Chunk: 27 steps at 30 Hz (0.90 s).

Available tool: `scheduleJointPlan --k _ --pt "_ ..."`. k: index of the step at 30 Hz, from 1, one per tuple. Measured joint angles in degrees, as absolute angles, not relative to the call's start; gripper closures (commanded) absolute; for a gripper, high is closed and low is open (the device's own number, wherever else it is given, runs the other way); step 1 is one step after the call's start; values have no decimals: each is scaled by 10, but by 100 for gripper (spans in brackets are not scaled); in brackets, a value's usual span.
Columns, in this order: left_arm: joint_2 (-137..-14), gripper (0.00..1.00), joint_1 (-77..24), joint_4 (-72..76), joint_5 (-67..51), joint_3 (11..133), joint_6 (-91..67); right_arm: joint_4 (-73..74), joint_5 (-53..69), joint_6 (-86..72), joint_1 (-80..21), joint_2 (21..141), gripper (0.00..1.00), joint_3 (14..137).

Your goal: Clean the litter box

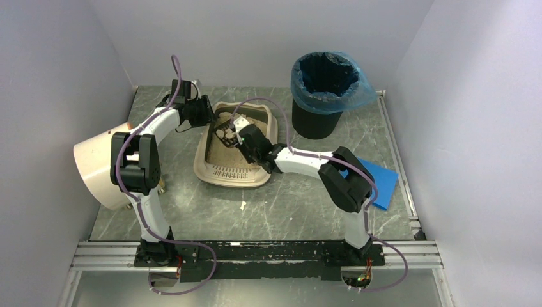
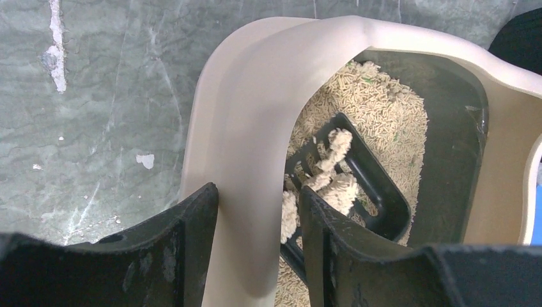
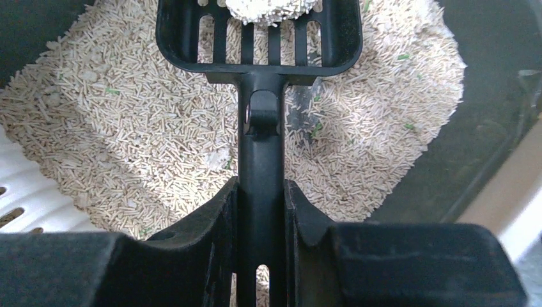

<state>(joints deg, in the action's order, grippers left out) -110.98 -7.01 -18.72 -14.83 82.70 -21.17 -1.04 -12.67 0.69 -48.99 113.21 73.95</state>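
Note:
The beige litter box [image 1: 204,153] lies mid-table, its slotted lip toward the arms, with tan pellet litter [image 3: 128,128] inside. At its far-left rim [image 2: 249,128], my left gripper [image 2: 259,192] [image 1: 203,115] straddles the wall, one finger outside and one inside, half open. My right gripper [image 3: 261,185] [image 1: 246,137] is shut on the handle of a black slotted scoop [image 3: 261,128]. The scoop's head [image 2: 383,192] sits over the litter and carries pale clumps [image 2: 339,185] [image 3: 271,7].
A black bin with a blue liner [image 1: 323,89] stands at the back right. A cream drum [image 1: 99,163] lies on its side at the left edge. A blue sheet [image 1: 380,182] lies at the right. White crumbs [image 1: 243,205] dot the grey table in front of the box.

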Motion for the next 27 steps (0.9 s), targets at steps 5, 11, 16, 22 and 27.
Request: scheduleJointPlan --k 5,11,16,22,27 --pt "-1107 41 -70 -187 -150 827 -217 -10 -124 15 -490 1100 100 727" --pt "-1106 33 -73 -187 -150 827 -220 -2 -126 18 -490 1058 100 697" --pt "-1091 28 -75 -197 -151 827 -223 8 -131 20 -490 999 100 653" --pt "-1055 2 -78 -200 -155 828 -230 18 -145 22 -490 950 100 627" --pt "-1025 2 -79 -200 -154 828 -235 17 -162 33 -495 925 100 598"
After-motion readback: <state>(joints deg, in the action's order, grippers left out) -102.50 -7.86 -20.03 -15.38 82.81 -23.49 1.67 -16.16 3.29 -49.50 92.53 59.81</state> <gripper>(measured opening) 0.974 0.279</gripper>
